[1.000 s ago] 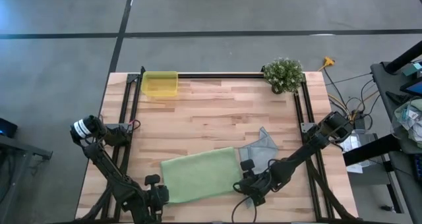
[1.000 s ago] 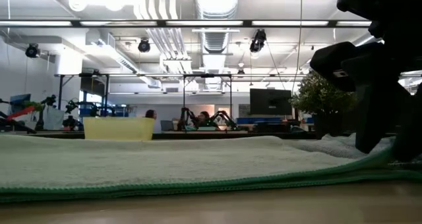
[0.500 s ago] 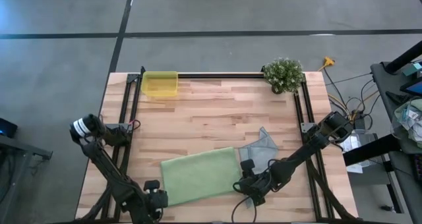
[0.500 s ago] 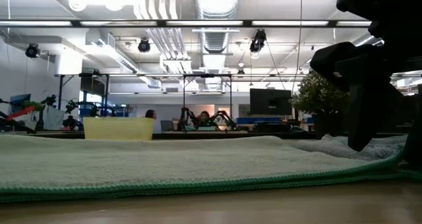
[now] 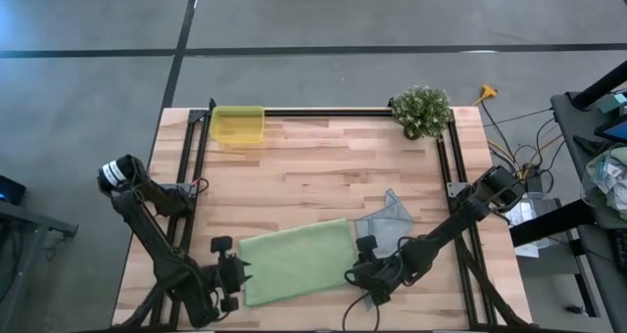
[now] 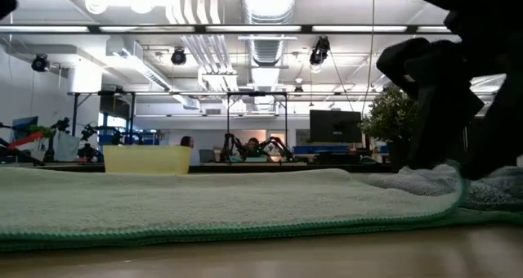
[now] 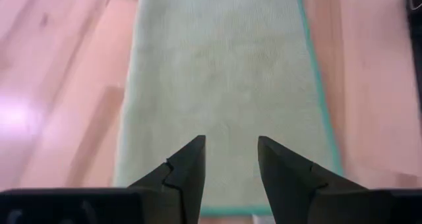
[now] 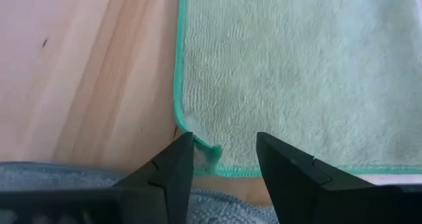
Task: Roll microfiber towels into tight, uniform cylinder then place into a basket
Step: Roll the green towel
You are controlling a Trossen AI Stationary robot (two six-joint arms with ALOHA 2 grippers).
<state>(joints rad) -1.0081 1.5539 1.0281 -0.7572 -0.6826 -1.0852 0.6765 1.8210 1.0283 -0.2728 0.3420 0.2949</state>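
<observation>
Green towel (image 5: 296,263) lies flat at the counter's (image 5: 323,166) 6 o'clock. Your left gripper (image 7: 231,159) and right gripper (image 8: 224,159) stand released over opposite edges; the high view shows the basket (image 5: 237,124) at 11 o'clock.

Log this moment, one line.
green towel: flat, unrolled | left gripper: open at its left edge | right gripper: open at its right corner | basket: far
</observation>
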